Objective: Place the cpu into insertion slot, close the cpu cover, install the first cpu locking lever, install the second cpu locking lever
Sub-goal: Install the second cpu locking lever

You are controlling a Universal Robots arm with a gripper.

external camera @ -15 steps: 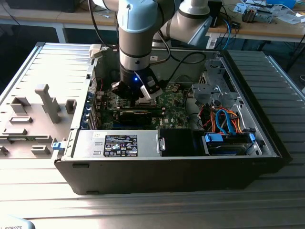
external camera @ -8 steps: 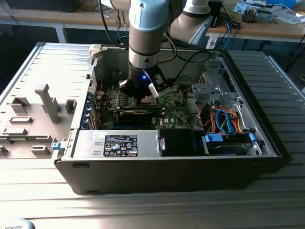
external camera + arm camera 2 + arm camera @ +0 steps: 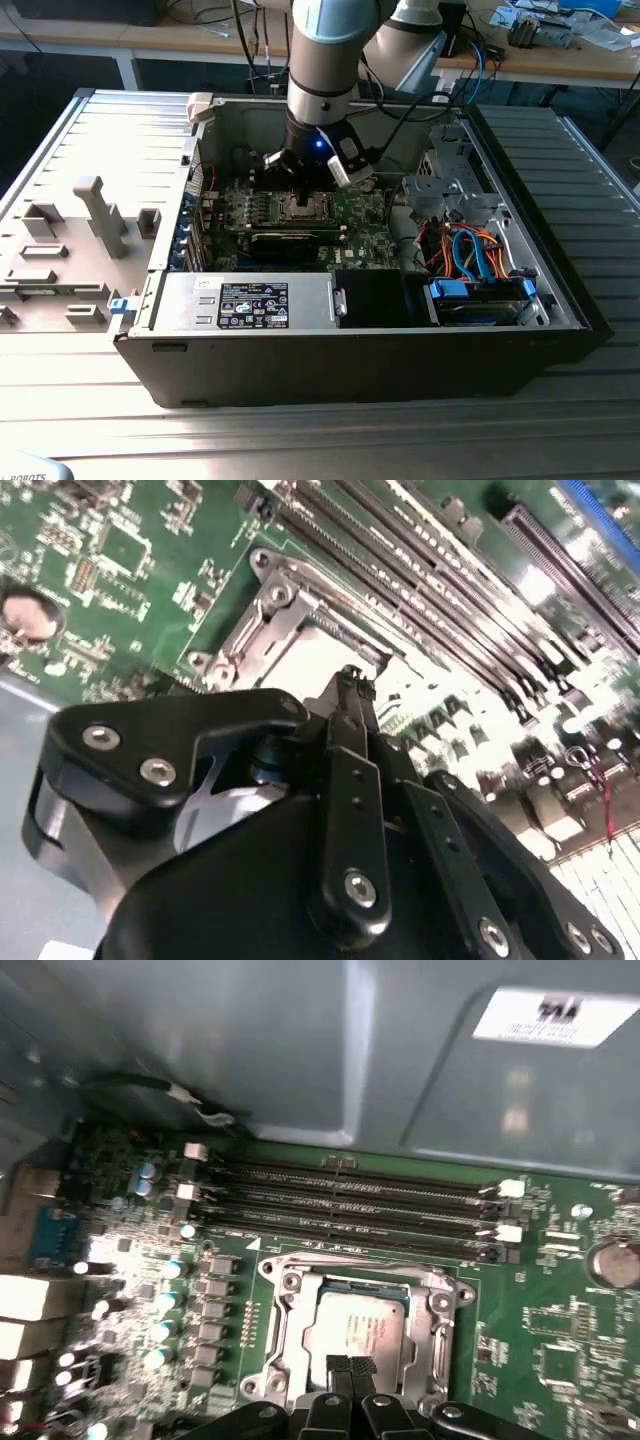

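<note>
Exterior view: high, off the arm, looking down at an angle into the open black metal computer case (image 3: 350,350) on a ribbed metal table (image 3: 330,425), whole case in frame. First wrist view: close above the green circuit board (image 3: 560,1350), facing the square silver-rimmed socket (image 3: 360,1325) and the case wall. Second wrist view: closer, tilted, behind the black gripper (image 3: 350,685). Both wrist views share the socket (image 3: 300,645) and the long narrow memory slots (image 3: 340,1210).

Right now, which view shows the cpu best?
The first wrist view: the cpu lies face-on in its socket, with the tool just over its near edge. The second wrist view catches a bright sliver behind the tool; the exterior view shows it small under the arm.
</note>
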